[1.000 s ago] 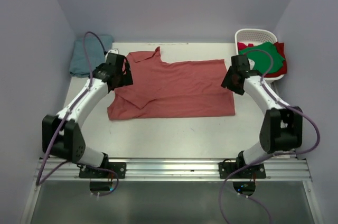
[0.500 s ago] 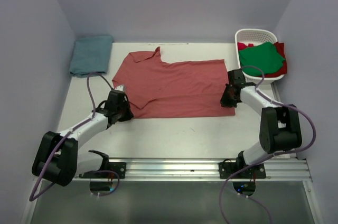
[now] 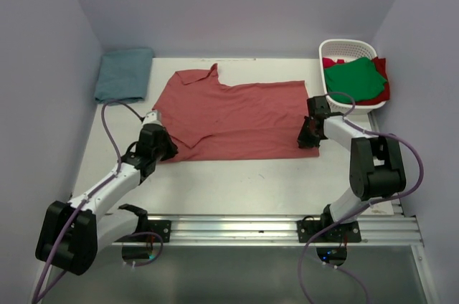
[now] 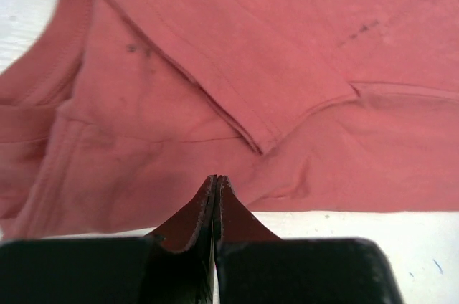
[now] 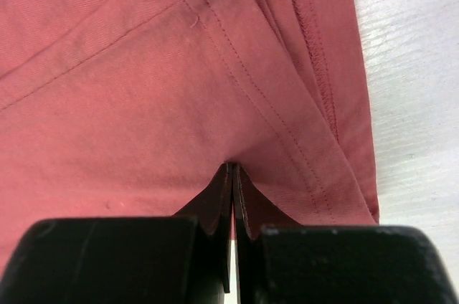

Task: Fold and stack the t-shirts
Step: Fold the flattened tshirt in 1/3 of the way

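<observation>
Teal-blue t-shirt (image 3: pixel 124 74) lies folded at the far left corner of the white table (image 3: pixel 237 182), well apart from both arms. Just right of it, the left gripper (image 3: pixel 163 150) bends low over the near left corner of the brick-red t-shirt (image 3: pixel 233 114), which is spread flat across the middle of the table with its collar toward the far left. At the shirt's near right corner the right gripper (image 3: pixel 307 139) is down on the cloth too. Far right, a white slotted basket (image 3: pixel 348 46) holds a green t-shirt (image 3: pixel 355 78) on top of a brighter red t-shirt (image 3: pixel 385 83), the red one spilling over its right rim.

Only the overhead view takes in the basket and the teal shirt. The wrist cameras give the close detail (not all of it legible from above). On the left, the fingers (image 4: pixel 190 221) are pressed together at the near hem, beside a folded sleeve edge and a few dark flecks. On the right, the fingers (image 5: pixel 211 207) are shut against the cloth, left of a stitched seam beside bare table.
</observation>
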Robot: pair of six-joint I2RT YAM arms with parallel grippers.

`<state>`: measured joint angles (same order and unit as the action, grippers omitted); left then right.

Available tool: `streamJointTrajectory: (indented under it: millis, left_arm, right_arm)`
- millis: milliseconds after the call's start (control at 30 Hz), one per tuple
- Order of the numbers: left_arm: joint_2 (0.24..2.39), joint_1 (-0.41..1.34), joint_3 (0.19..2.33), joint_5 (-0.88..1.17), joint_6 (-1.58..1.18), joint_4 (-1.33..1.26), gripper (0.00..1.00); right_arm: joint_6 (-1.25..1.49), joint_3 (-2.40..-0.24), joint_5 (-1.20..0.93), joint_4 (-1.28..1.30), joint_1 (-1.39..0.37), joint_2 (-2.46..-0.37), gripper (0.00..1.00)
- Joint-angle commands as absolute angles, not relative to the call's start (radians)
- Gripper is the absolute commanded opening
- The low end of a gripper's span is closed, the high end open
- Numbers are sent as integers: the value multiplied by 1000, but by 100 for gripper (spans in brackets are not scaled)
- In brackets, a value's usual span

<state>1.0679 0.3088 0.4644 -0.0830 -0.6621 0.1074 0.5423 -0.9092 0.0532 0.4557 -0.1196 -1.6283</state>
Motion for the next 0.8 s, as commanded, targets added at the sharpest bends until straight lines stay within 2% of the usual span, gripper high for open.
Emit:
streamJointTrajectory:
  millis: [0, 367, 567, 767]
  left_arm:
    - [1084, 307, 477, -224, -684, 187, 0]
    - [1281, 301, 477, -330, -706, 299, 0]
    - [1247, 299, 499, -269, -756, 386, 0]
    - [1181, 299, 476, -177, -788, 466, 0]
  right_arm:
    - [549, -911, 92, 466, -121, -1664, 0]
    - [580, -940, 256, 607, -120, -1726, 0]
    - [586, -922, 325, 676, -109, -1720, 0]
    - [588, -905, 302, 701, -109, -1697, 0]
